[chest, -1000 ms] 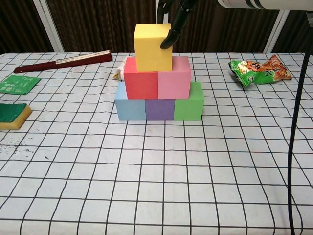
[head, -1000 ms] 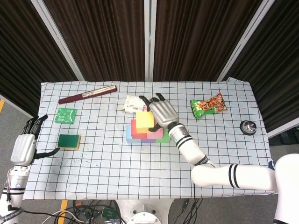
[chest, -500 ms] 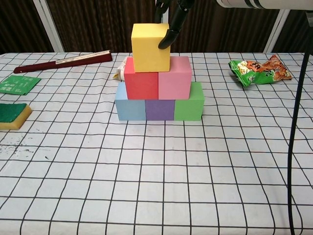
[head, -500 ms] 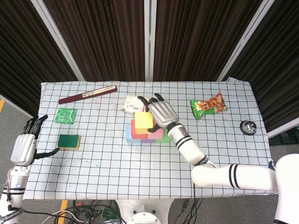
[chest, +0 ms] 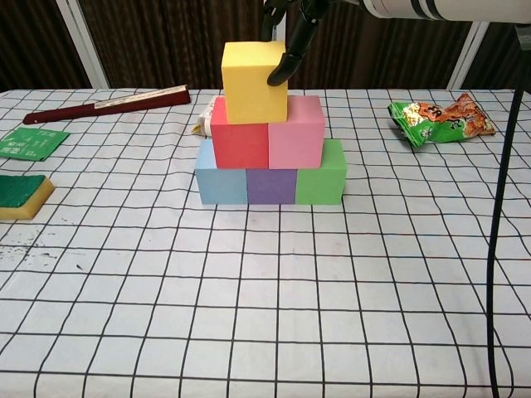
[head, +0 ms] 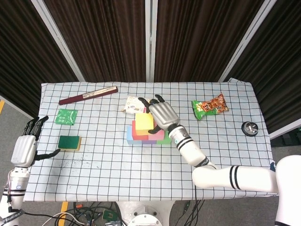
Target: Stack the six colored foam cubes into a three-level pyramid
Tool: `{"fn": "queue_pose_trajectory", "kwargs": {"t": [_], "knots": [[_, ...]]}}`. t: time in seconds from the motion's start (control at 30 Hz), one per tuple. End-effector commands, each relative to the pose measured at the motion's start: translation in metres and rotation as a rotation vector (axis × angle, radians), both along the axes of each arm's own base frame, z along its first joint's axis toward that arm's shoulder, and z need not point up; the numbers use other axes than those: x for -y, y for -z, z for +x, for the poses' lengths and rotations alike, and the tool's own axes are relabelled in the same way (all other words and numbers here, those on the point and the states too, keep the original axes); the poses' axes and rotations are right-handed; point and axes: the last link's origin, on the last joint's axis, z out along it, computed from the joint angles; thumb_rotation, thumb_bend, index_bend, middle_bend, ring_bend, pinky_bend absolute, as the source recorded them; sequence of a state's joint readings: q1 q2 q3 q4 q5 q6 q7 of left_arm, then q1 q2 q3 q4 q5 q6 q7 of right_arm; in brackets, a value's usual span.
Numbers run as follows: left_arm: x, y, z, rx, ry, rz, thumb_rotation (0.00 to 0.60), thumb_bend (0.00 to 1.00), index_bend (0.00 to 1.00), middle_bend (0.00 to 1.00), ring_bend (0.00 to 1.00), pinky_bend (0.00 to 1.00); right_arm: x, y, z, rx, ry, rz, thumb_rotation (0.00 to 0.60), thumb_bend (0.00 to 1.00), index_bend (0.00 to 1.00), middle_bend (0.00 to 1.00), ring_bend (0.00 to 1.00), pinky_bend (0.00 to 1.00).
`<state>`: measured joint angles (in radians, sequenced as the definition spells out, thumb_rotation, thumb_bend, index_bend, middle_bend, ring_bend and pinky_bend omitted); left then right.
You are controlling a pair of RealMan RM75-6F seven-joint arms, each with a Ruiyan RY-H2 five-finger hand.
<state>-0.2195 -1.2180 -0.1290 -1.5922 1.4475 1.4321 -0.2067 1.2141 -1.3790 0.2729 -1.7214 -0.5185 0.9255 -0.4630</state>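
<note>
Resting against the front face of the yellow foam cube [chest: 255, 81] is a dark fingertip [chest: 278, 75] of the right hand [head: 161, 114], whose fingers are being held spread over the stack; whether the cube is actually being gripped cannot be told. The yellow cube is being carried on the red cube [chest: 239, 136] and pink cube [chest: 295, 132], themselves seated on a row of blue cube [chest: 221, 177], purple cube [chest: 271, 185] and green cube [chest: 322, 173], all matte, square-edged blocks touching side by side on the checked tablecloth [chest: 265, 290]. The left hand [head: 24, 148] is being held open at the table's left edge, near a green and yellow sponge [head: 69, 142]. A crinkled snack bag [chest: 440, 117] is lying well apart to the right.
</note>
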Motion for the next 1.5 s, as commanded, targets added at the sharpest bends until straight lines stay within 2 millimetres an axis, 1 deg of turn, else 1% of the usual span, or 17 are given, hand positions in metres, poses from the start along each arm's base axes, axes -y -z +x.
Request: {"fn": "queue_pose_trajectory", "kwargs": {"t": [0.03,0.13,0.2,0.33,0.47,0.63,0.77,0.97,1.17,1.3,1.33,1.43,1.47,1.5], "knots": [[0.000,0.000,0.000,0.001,0.001,-0.001,0.600,0.00,0.05,0.09,0.00,0.05,0.000,0.000,0.000,-0.001,0.001,0.002,0.600,0.20,0.00,0.65,0.17,0.00],[0.000,0.000,0.000,0.002,0.007,0.005,0.600,0.00,0.05,0.09,0.00,0.05,0.000,0.001,0.000,0.000,-0.001,0.005,0.600,0.19,0.00,0.63,0.17,0.00],[-0.001,0.000,0.000,0.004,0.005,0.006,0.600,0.00,0.05,0.09,0.00,0.05,0.000,0.001,0.000,-0.001,-0.004,0.008,0.600,0.16,0.00,0.59,0.16,0.00],[-0.001,0.000,-0.001,0.004,0.001,0.010,0.600,0.00,0.05,0.09,0.00,0.05,0.000,0.001,0.000,0.006,-0.013,0.012,0.600,0.09,0.00,0.46,0.09,0.00],[-0.001,0.000,-0.001,0.005,0.000,0.009,0.600,0.00,0.05,0.09,0.00,0.05,-0.001,0.000,-0.001,0.007,-0.013,0.022,0.600,0.05,0.00,0.36,0.03,0.00],[-0.001,0.000,-0.001,0.006,-0.001,0.006,0.600,0.00,0.05,0.09,0.00,0.05,-0.001,0.000,-0.003,0.007,-0.011,0.028,0.600,0.01,0.00,0.31,0.01,0.00],[-0.001,0.001,-0.001,0.006,-0.002,0.004,0.600,0.00,0.05,0.09,0.00,0.05,-0.001,-0.002,-0.003,0.006,-0.011,0.028,0.600,0.01,0.00,0.28,0.00,0.00],[-0.002,0.001,-0.002,0.003,-0.005,0.002,0.600,0.00,0.05,0.09,0.00,0.05,-0.005,-0.011,-0.003,0.017,-0.014,0.024,0.600,0.00,0.00,0.26,0.00,0.00],[-0.002,0.002,-0.002,-0.003,-0.005,-0.003,0.600,0.00,0.05,0.09,0.00,0.05,-0.017,-0.037,-0.013,0.022,-0.009,0.008,0.600,0.00,0.00,0.21,0.00,0.00],[-0.002,0.004,-0.002,-0.012,-0.006,-0.006,0.600,0.00,0.05,0.09,0.00,0.05,-0.028,-0.067,-0.027,0.049,0.013,-0.041,0.600,0.00,0.00,0.19,0.00,0.00],[-0.002,0.004,-0.002,-0.014,-0.008,-0.006,0.600,0.00,0.05,0.09,0.00,0.05,-0.032,-0.074,-0.032,0.048,0.018,-0.059,0.600,0.00,0.00,0.18,0.00,0.00],[-0.003,0.006,-0.002,-0.022,-0.010,-0.011,0.600,0.00,0.05,0.09,0.00,0.05,-0.045,-0.101,-0.056,0.013,0.045,-0.138,0.600,0.00,0.00,0.15,0.00,0.00],[-0.003,0.006,-0.002,-0.026,-0.011,-0.012,0.600,0.00,0.05,0.09,0.00,0.05,-0.050,-0.109,-0.065,-0.003,0.056,-0.166,0.600,0.00,0.00,0.14,0.00,0.00],[-0.003,0.007,-0.003,-0.030,-0.011,-0.015,0.600,0.00,0.05,0.09,0.00,0.05,-0.058,-0.118,-0.079,-0.028,0.076,-0.204,0.600,0.00,0.00,0.12,0.00,0.00]]}}
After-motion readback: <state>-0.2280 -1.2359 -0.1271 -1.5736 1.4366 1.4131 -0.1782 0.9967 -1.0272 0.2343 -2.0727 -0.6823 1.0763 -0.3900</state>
